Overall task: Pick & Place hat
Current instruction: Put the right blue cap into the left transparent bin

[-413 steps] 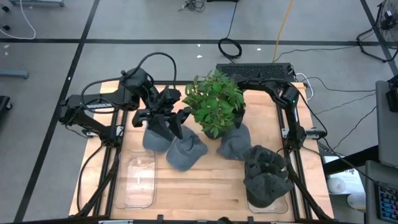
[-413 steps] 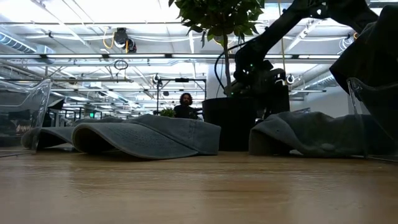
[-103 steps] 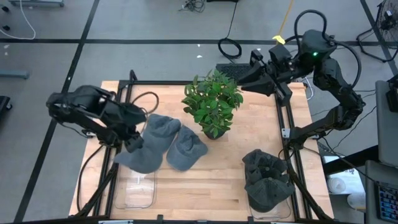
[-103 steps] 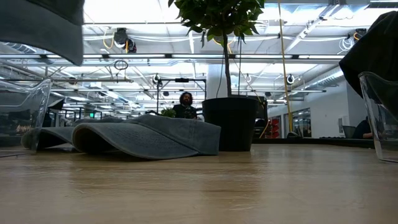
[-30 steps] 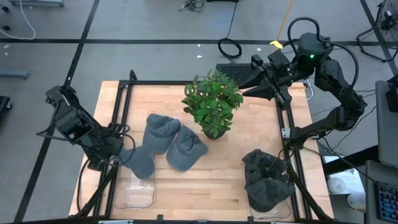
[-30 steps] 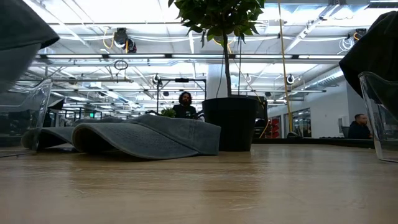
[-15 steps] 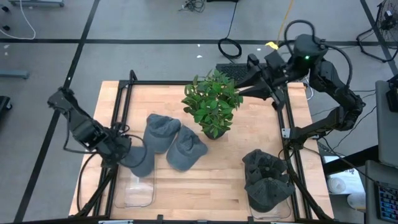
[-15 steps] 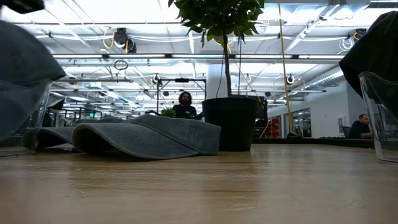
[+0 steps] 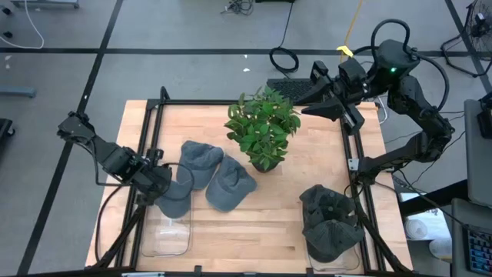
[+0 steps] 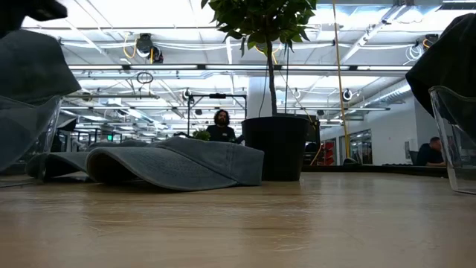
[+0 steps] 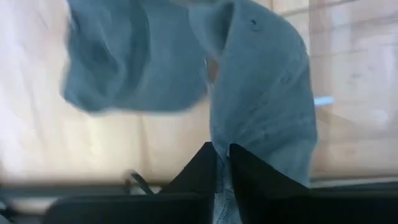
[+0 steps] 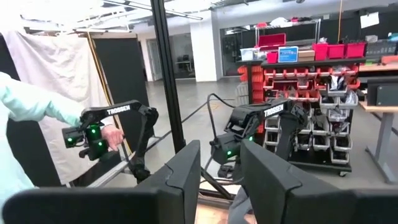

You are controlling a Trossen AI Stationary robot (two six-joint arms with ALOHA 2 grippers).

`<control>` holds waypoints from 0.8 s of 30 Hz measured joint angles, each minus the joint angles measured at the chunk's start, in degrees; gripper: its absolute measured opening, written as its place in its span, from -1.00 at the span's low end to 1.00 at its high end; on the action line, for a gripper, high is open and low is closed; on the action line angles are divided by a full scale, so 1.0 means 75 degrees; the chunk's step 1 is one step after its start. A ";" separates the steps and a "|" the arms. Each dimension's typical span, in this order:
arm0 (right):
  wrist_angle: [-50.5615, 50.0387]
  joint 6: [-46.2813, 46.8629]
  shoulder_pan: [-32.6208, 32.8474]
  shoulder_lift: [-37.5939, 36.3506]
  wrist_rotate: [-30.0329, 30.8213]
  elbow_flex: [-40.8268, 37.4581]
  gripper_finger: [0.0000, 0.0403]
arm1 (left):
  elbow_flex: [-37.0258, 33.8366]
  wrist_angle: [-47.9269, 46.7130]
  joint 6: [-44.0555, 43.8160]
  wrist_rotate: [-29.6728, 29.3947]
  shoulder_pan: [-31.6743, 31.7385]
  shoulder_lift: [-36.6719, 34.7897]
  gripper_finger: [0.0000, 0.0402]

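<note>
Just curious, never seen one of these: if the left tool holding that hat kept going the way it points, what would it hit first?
Probably the hat pinched in the left tool meets the clear bin under it; depth is hard to judge.

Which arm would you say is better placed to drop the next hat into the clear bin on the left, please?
The left. Its gripper is shut on a hat right at the clear bin. The right gripper is raised beyond the table's far edge, holding nothing.

My arms are dark and jointed with looping black cables; a green light glows on my right arm (image 9: 393, 69), upper right. My fingers (image 12: 180, 177) are flat, black and wedge-shaped.
</note>
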 joint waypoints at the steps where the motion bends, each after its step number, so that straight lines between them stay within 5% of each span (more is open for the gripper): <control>1: -0.0002 0.0082 0.0000 -0.0001 0.0000 0.0000 -0.49 | 0.0000 -0.0001 -0.0161 0.0180 0.0047 -0.0014 -0.71; 5: -0.0005 0.0067 0.0000 -0.0001 0.0000 0.0000 -0.49 | 0.0063 0.0213 -0.0589 0.0748 0.0167 -0.0121 -0.27; 13: -0.0005 0.0044 0.0000 -0.0001 -0.0003 0.0000 -0.49 | 0.0887 0.0169 -0.0596 0.0647 0.0469 -0.0054 0.47; 24: -0.0005 0.0080 0.0000 -0.0001 -0.0003 0.0000 -0.49 | 0.2836 0.1340 -0.0986 -0.0751 0.0891 0.0138 0.76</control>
